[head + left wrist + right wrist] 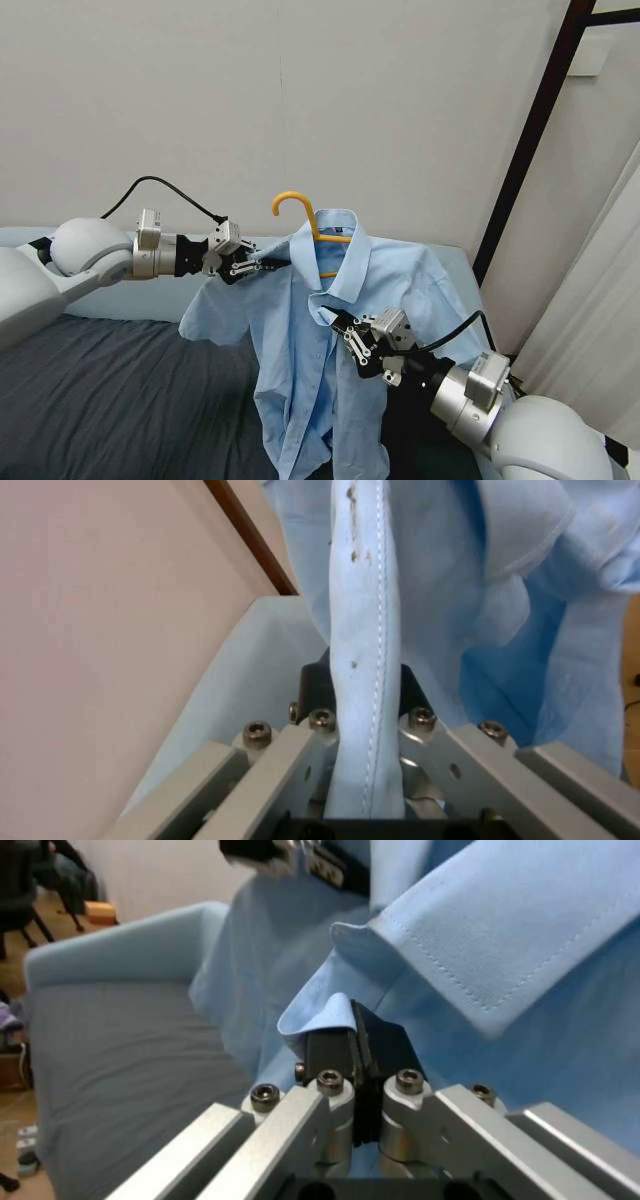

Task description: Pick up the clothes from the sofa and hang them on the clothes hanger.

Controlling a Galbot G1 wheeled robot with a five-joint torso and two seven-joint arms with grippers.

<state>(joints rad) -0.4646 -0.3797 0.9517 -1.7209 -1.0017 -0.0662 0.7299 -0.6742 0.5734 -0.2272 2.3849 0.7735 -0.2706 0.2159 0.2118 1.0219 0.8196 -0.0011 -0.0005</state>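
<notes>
Left gripper (266, 265) pinching its shoulder, right gripper (332, 319) its front edge, the pale blue short-sleeved shirt (300, 380) hangs spread above the grey sofa (100, 400), apparently to settle on the yellow plastic hanger (292, 194).

Likely home living room: grey-blue sofa (110, 390), plain wall (330, 90), pale curtain (585, 320).
</notes>
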